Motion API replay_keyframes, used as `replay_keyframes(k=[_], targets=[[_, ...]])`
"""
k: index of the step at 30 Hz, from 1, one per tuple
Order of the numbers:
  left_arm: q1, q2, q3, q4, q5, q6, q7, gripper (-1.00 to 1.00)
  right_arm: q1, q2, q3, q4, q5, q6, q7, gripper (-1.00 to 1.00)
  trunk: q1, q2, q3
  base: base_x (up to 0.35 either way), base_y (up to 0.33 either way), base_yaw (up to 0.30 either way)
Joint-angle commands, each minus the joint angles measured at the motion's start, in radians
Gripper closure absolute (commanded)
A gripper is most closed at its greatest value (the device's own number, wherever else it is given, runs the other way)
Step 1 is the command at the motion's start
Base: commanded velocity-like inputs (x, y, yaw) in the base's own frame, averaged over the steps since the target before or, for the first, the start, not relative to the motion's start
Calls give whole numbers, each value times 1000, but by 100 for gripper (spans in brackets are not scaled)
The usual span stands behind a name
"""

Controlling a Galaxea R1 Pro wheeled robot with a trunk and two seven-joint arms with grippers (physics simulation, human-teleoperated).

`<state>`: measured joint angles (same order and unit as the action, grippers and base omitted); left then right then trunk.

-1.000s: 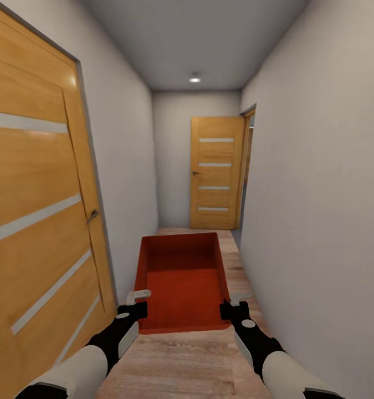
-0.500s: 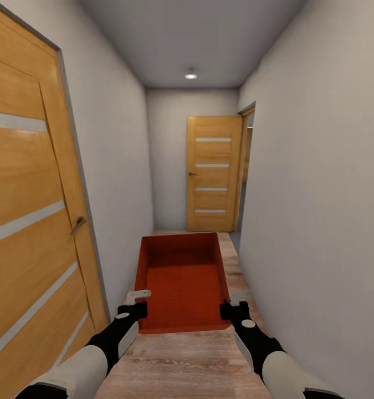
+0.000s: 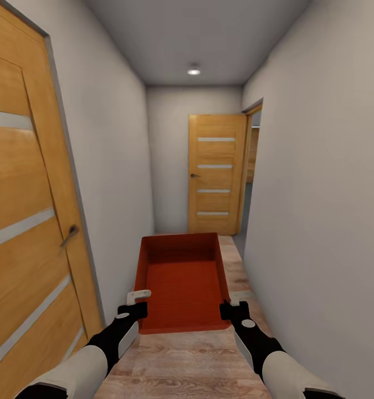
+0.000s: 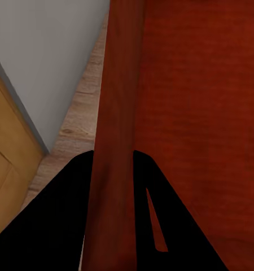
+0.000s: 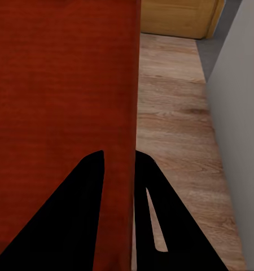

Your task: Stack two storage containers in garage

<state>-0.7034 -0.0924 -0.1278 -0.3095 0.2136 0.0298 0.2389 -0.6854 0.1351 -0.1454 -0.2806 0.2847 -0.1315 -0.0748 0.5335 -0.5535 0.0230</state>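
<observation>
The storage container point(image 3: 182, 280) is riding level between both tools, left tool point(image 3: 136, 302) and right tool point(image 3: 233, 306) each clamping a side wall, so steering straight between the hallway walls point(image 3: 314, 210) is advisable.

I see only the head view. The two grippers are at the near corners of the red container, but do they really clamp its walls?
Observer: Yes for the left gripper. In the left wrist view, its jaws straddle the side wall of the storage container, one finger inside, one outside.
Operator: And the right one?
Observer: The right gripper stands likewise, in its wrist view astride the opposite wall.
Operator: What lies beside the container on the right?
Observer: Wood plank floor, then the white wall.
</observation>
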Motion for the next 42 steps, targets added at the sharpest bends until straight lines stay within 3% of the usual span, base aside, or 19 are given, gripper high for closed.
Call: replay_keyframes(k=[1, 7, 19, 42], targets=[[-1, 0, 50, -5, 30, 4, 73, 100, 0, 1, -26, 1, -75, -3, 13, 100, 1, 0, 0, 323, 80, 0], [-1, 0, 50, -5, 30, 4, 74, 100, 0, 1, -26, 1, -75, -3, 13, 100, 1, 0, 0, 323, 80, -33], [-1, 0, 50, -5, 30, 4, 74, 100, 0, 2, -26, 1, -75, -3, 13, 100, 1, 0, 0, 323, 80, -229], [-1, 1, 50, -3, 30, 4, 74, 100, 0, 1, -26, 1, -75, -2, 13, 100, 1, 0, 0, 323, 26, -7]])
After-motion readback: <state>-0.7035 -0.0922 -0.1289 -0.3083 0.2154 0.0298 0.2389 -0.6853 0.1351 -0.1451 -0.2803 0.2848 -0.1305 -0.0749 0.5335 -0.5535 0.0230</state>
